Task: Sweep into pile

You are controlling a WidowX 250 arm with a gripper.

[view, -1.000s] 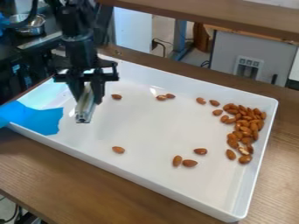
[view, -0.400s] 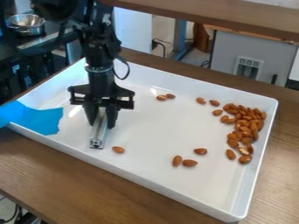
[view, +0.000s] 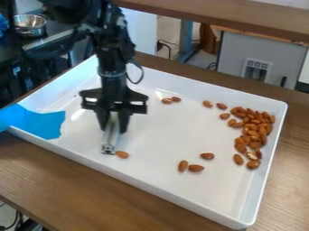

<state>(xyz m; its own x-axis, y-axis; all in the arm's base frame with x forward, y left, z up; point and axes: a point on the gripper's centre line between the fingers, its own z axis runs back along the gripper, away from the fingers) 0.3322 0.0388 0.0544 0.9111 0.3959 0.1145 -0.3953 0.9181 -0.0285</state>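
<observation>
Saw the black gripper (view: 113, 130) hanging down over the left part of the white tray (view: 151, 140), at the lower end of the dark arm (view: 113, 67). Found its fingers (view: 124, 122) set on either side of a silver bar (view: 109, 146), narrow around it and holding it between them. Noted the bar slanting down toward the tray's near wall, low over the floor or on it, and could not tell which. Spotted a lone almond (view: 122, 154) just beside the bar's lower end, to its right, and could not make out any contact for certain. Found the pile of almonds (view: 256, 128) heaped against the tray's right wall, toward the far corner, with three loose almonds (view: 221, 106) near its left side. Counted two almonds (view: 196, 168) side by side in the nearer middle of the tray, one more (view: 208, 156) just beyond them, and another pair (view: 175, 99) near the far wall, well apart from the pile. Saw a blue sheet (view: 42, 122) lying over the tray's left edge, and brown wood grain on the tabletop (view: 91, 194) underneath. Made out, at the upper left, a metal bowl (view: 30, 25) on a dark surface beyond the tray
</observation>
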